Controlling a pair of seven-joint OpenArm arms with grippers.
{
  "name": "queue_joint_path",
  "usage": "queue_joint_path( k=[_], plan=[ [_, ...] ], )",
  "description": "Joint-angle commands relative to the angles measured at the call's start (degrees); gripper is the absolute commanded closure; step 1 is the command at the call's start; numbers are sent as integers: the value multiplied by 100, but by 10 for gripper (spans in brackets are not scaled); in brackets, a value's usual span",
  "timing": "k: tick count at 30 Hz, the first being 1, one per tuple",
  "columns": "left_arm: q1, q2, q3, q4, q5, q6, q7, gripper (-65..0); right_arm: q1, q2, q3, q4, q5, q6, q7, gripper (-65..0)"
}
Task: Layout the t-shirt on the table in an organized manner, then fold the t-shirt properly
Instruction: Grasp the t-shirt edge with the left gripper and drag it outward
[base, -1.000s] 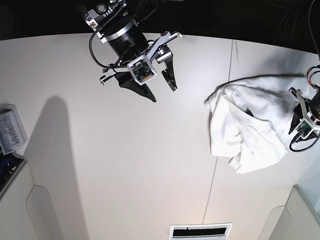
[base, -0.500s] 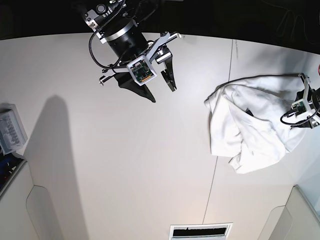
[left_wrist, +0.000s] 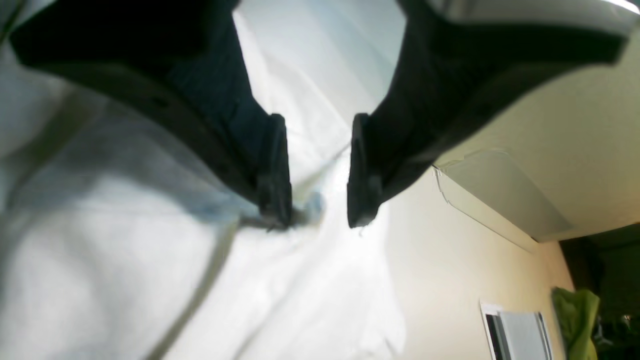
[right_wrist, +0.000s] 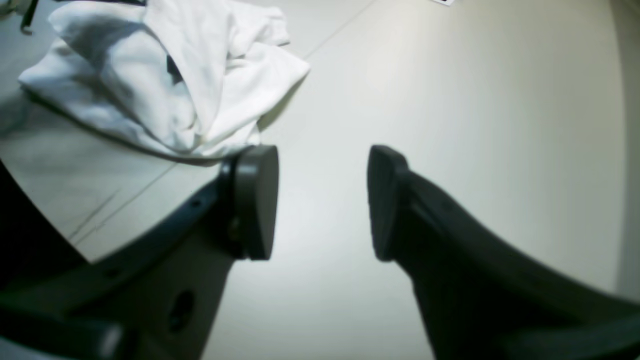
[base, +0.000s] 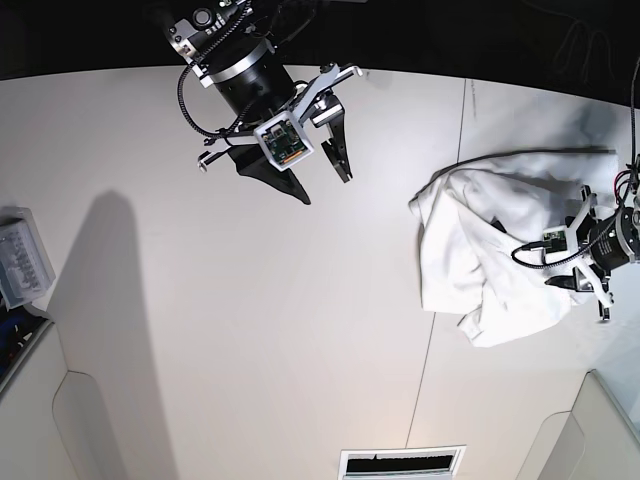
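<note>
Broad matte off-white table (base: 250, 340), dark seam lines. Left gripper (left_wrist: 315, 210): jaws apart, low over crumpled white cotton t-shirt (base: 490, 265), bunched near table's right edge. Right gripper (right_wrist: 322, 200): jaws spread, empty, above bare tabletop, well apart from t-shirt.

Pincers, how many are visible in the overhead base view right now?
2. The right pincer hangs open over bare table at upper left; the left pincer is open at the right edge, over the crumpled t-shirt.

Dark backdrop (base: 480, 40) beyond pale surface
</note>
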Motion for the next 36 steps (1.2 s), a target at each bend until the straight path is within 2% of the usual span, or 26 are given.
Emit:
queue_joint_path(
  k=[1,10,15,16,24,28,32,36],
  plan=[
    [-205,-144,81,-39,-7,63,-42,-226,13,-20,-4,90,-13,-7,138,-291],
    [-892,-232,1248,-573,273,63,-61,-226,13,-22,-4,90,-13,-4,125,-291],
    [-973,-278,1423,-573,269,66,-98,-225,15,-133,-4,90,-13,-20,127,-291],
    [-975,-269,1423,-573,271,66,-157,-216,17,-166,-4,90,-13,-20,127,-291],
    [-975,-251,1421,-573,269,66,-411,-1,17,-195,-4,90,-11,-20,127,-291],
    [-975,-229,1421,-573,267,90,-448,0,15,-192,-4,90,-11,-20,127,-291],
    [-975,-164,1416,-566,251,494,-422,0,15,-195,-4,90,-11,-20,127,-291],
    [-975,-120,1416,-476,-59,1215,50,0,15,-192,-4,90,-9,-20,125,-291]
  ],
)
